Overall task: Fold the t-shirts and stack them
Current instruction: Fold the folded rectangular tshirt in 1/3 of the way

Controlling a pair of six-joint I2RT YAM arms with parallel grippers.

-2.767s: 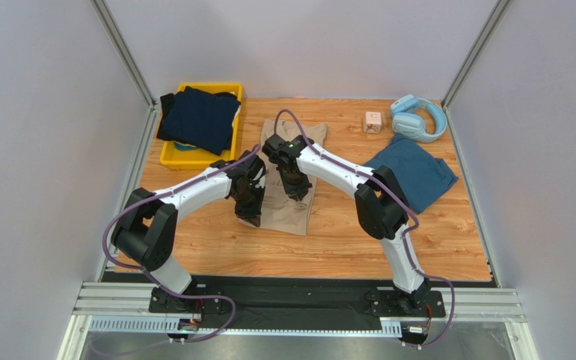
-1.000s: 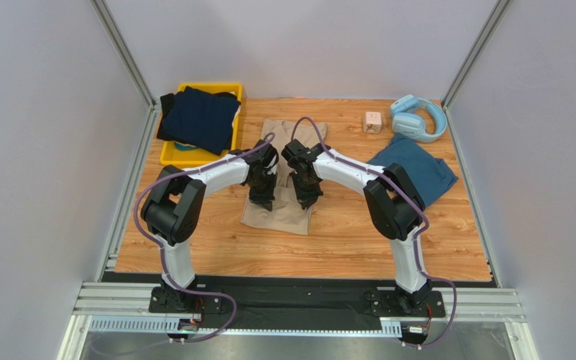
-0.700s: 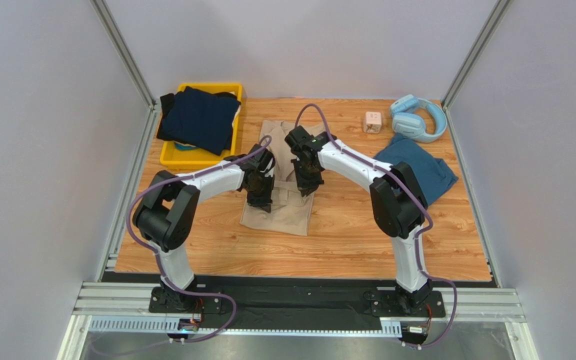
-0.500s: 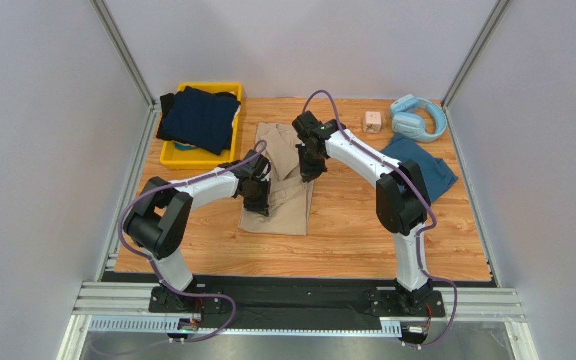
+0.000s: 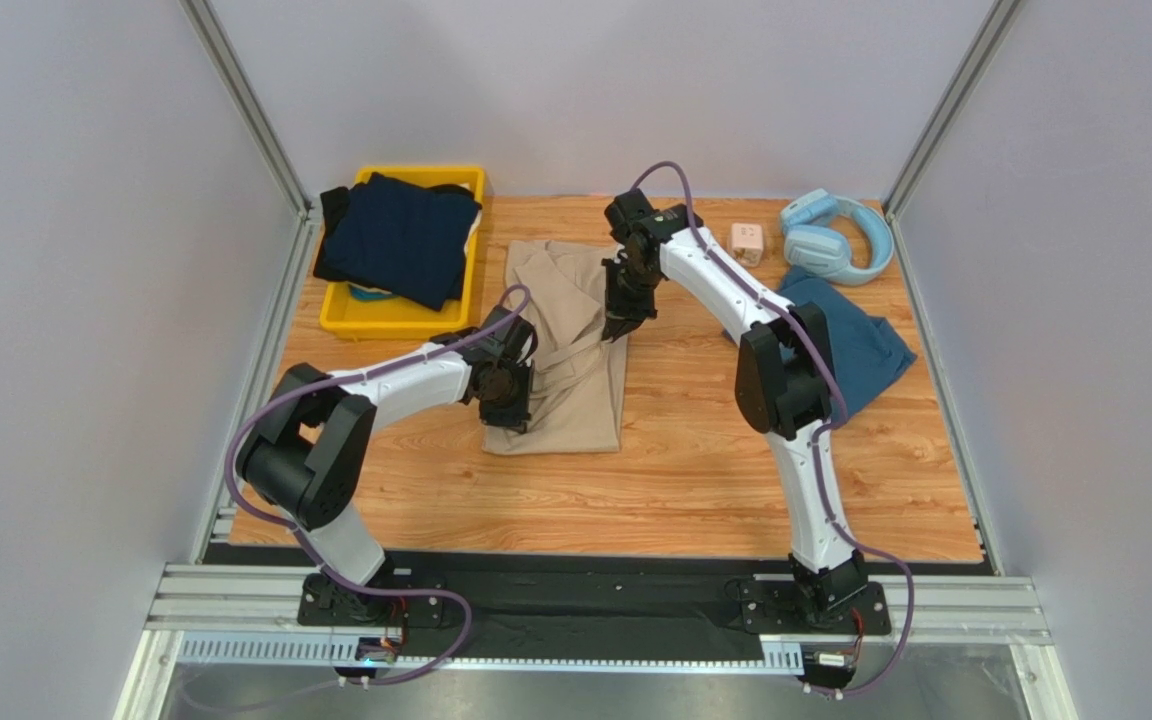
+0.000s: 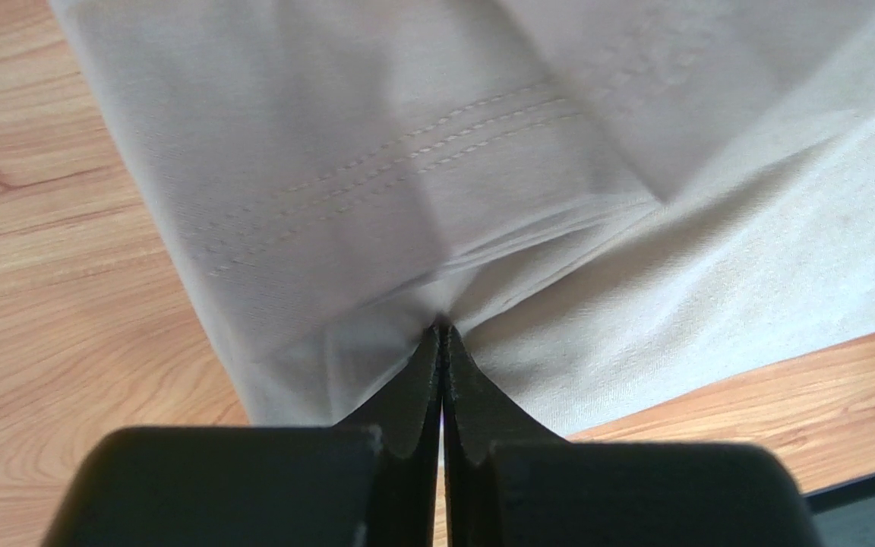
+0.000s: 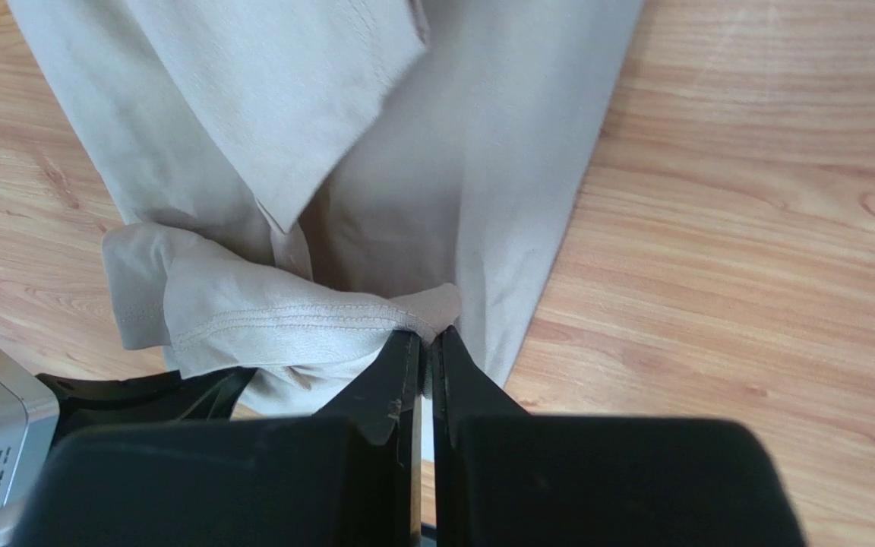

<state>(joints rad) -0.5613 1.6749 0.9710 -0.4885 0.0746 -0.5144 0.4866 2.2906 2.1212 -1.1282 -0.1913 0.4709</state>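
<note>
The beige t-shirt [image 5: 575, 360] lies lengthwise in the middle of the table, partly folded. My left gripper [image 5: 510, 393] is shut on a fold of it near its front left; the left wrist view shows the pinch [image 6: 443, 331] on the beige cloth [image 6: 408, 171]. My right gripper [image 5: 623, 312] is shut on a hemmed edge of it at the far right; the right wrist view shows the pinch [image 7: 427, 333] on the beige cloth [image 7: 294, 319]. The teal-blue t-shirt [image 5: 838, 345] lies folded at the right. The dark navy t-shirt [image 5: 394, 237] rests on the yellow tray [image 5: 349, 312].
Light-blue headphones [image 5: 835, 237] and a small pale cube [image 5: 746, 243] sit at the far right of the table. The frame posts stand at both far corners. Bare wood shows along the near edge [image 5: 612, 510].
Both grippers moved with beige cloth in them: the right one went far back and to the right, the left one came toward the front left. The shirt now lies more creased.
</note>
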